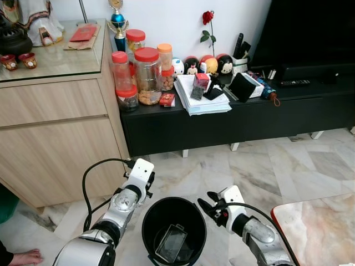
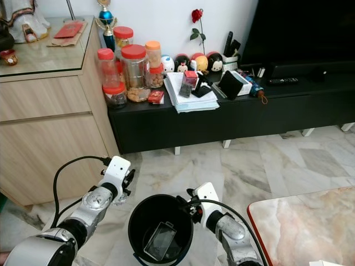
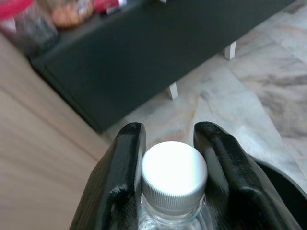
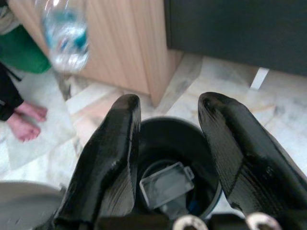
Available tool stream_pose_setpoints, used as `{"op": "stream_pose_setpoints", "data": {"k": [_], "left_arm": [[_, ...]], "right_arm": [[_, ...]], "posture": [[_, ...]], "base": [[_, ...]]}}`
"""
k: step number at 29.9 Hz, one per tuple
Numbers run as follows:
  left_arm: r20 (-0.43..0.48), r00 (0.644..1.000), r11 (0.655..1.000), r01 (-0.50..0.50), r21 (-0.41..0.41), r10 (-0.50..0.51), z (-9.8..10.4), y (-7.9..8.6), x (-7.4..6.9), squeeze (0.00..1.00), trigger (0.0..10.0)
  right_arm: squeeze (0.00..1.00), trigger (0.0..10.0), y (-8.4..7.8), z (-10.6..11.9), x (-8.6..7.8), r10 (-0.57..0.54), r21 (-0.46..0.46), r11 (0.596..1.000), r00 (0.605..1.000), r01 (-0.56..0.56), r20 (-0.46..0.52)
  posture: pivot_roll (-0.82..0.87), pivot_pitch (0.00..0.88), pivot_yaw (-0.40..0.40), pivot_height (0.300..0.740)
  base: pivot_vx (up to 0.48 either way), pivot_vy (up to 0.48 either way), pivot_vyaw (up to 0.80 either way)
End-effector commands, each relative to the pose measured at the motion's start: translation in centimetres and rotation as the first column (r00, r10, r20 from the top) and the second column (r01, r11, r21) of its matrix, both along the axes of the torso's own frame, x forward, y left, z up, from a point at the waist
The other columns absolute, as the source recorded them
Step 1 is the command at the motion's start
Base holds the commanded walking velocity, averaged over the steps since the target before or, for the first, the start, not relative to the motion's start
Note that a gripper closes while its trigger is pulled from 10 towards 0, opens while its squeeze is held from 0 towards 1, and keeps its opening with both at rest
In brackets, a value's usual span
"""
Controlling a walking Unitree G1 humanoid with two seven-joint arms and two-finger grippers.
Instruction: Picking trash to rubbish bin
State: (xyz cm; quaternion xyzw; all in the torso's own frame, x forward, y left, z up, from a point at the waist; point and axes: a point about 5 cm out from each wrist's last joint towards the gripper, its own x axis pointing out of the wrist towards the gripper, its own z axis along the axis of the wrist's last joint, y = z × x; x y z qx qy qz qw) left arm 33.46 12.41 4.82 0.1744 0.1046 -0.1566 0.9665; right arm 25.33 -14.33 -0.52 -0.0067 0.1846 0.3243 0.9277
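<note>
Black plastic rubbish bin (image 1: 173, 228) sits on the marble floor (image 1: 266, 160) right between the two arms in the left eye view, with a clear flat plastic container (image 1: 171, 243) already lying in the bottom. The left pincer (image 1: 141, 178) hangs just beside the bin's left rim, the right pincer (image 1: 213, 206) just off its right rim.

Right eye view, same layout: bin in front of the dark TV console (image 2: 233, 116), wooden cabinet (image 2: 50, 133) on the left.

Left wrist view is the useful one. The fingers (image 3: 120, 182) are clamped either side of a clear plastic bottle (image 3: 173, 196), right at the neck under its white cap (image 3: 174, 172). Cap points up towards the camera, so the long axis runs down across the fingers. I'd guess it's light, thin-walled and a bit slippery, so the ridged neck is the sensible place to hold it, since the body would just crush. Bin rim (image 3: 283, 179) peeks in at the side.

Right wrist view: fingers (image 4: 110, 158) spread wide, holding nothing, looking down at a slant into the bin. The bottle shows blurry up to the left of the bin, and a person's bare feet (image 4: 24, 120) are on the floor nearby.
</note>
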Motion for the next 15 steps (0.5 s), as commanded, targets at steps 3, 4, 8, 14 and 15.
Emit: {"op": "stream_pose_setpoints", "data": {"k": [3,4,8,14,15], "left_arm": [[0.058,0.998,1.000,0.019,-0.002,-0.019,1.5,-0.6,1.0,0.00,10.0],[0.058,0.998,1.000,0.022,-0.003,-0.021,1.6,-0.7,1.0,0.00,10.0],[0.063,0.998,1.000,0.028,-0.004,-0.028,1.9,-1.0,1.2,0.00,10.0],[0.075,0.996,0.997,0.056,-0.060,-0.051,2.7,-2.5,1.6,0.00,10.0],[0.075,0.996,0.997,0.056,-0.060,-0.051,2.7,-2.5,1.6,0.00,10.0]], "right_arm": [[0.00,10.0,-0.1,0.4,-0.2,0.012,0.009,1.000,1.000,-0.012,0.004],[0.00,10.0,0.0,0.4,-0.3,0.013,0.011,1.000,1.000,-0.014,0.003],[0.00,10.0,0.0,0.4,-0.4,0.016,0.013,1.000,1.000,-0.016,0.001],[0.00,10.0,0.1,0.5,-1.1,0.024,0.014,1.000,1.000,-0.024,-0.007],[0.00,10.0,0.1,0.5,-1.1,0.024,0.014,1.000,1.000,-0.024,-0.007]], "posture": [[0.08,0.099,-0.045,0.740],[0.08,0.099,-0.045,0.740],[0.08,0.101,-0.046,0.740],[0.06,0.117,-0.047,0.740],[0.06,0.117,-0.047,0.740]], "base": [[0.000,0.000,0.00],[0.000,0.000,0.00],[0.000,0.000,0.00],[0.000,0.000,0.00],[0.000,0.000,0.00]]}}
